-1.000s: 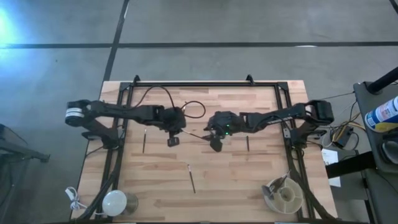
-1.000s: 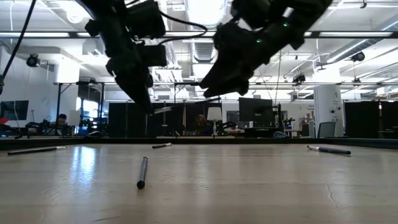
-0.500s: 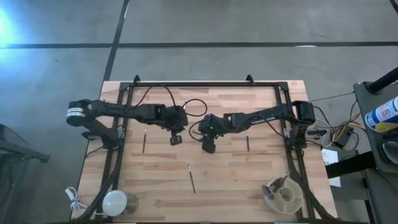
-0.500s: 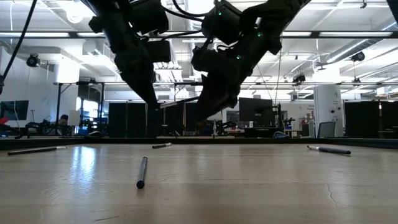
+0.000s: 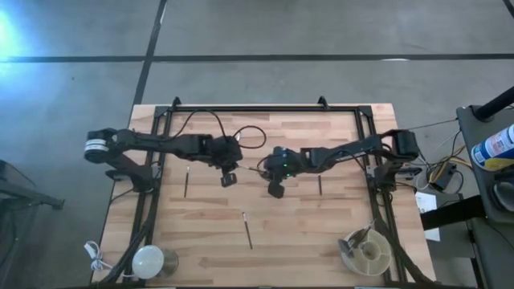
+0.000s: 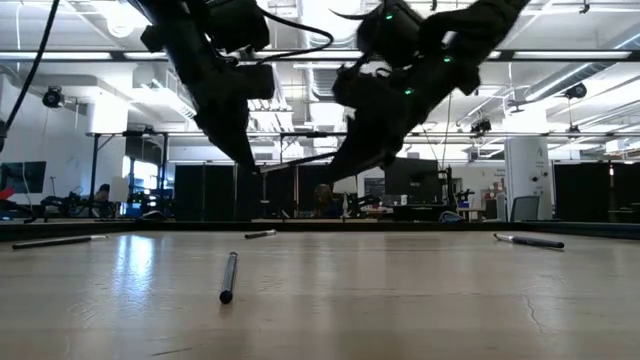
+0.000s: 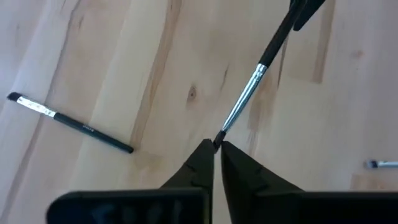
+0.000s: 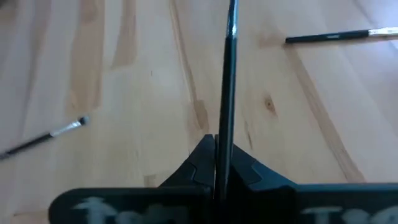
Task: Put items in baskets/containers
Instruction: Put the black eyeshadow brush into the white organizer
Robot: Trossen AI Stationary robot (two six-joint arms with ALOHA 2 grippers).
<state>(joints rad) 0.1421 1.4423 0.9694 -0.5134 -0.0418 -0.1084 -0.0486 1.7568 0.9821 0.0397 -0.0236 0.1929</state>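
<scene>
**Both jaws pinch one brush mid-air**

Right gripper jaws clamped on the dark handle of a makeup brush; left gripper jaws nearly closed, nipping the brush's tip end; brush spans between the two grippers above mid-table, clear of the wood; four more brushes lie flat on the table: one left of the grippers, one nearer the front, one right, one farther back; cream tub at the front right corner, well apart from both grippers.
</scene>
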